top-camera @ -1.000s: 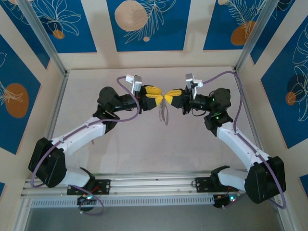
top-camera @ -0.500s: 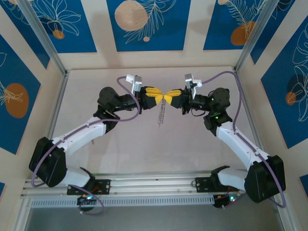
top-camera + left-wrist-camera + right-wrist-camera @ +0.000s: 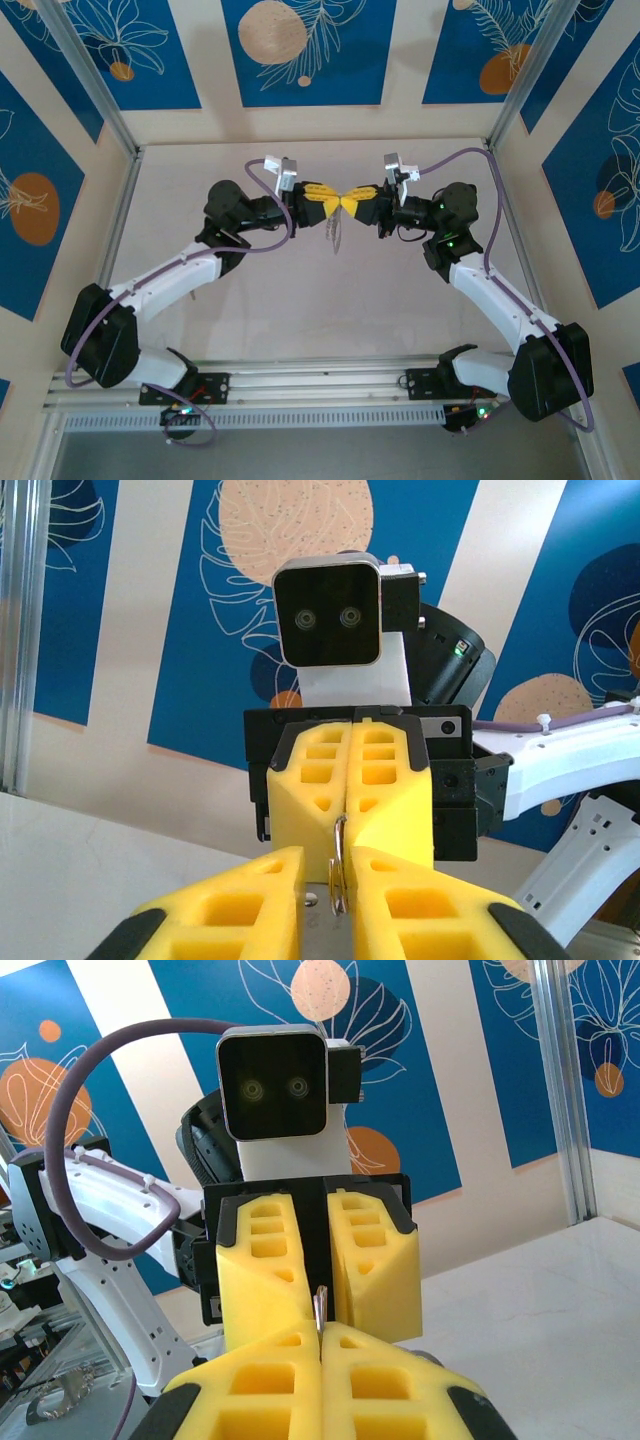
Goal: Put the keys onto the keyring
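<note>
A: Where is the keyring (image 3: pixel 340 868)?
B: Held up off the table (image 3: pixel 300 300), where the two sets of yellow fingers meet tip to tip. The right gripper (image 3: pixel 320 1328) has its fingers pressed together, and a thin metal edge pokes out between the tips. I read that as a pinch on the loop.
A: And the left gripper (image 3: pixel 328 858)?
B: Its fingers stand a slim gap apart with the loop inside the gap. Whether the pads bite on the wire, I cannot tell.
A: The keys (image 3: pixel 335 232)?
B: From above, a small silvery bunch hangs just below the fingertips. It is too small to tell whether any key is threaded on.
A: So what can go wrong?
B: Mostly the handover. The wire is thin and smooth and the foam is soft. If the right lets go before the left has a firm hold, the loop likely drops to the table with whatever hangs from it.
A: And if both clamp?
B: Then any pull or twist between the arms may bend the loop or roll it out of one pinch. The tips are also touching, or nearly so, and a small push could jam foam against foam and knock the loop askew.
</note>
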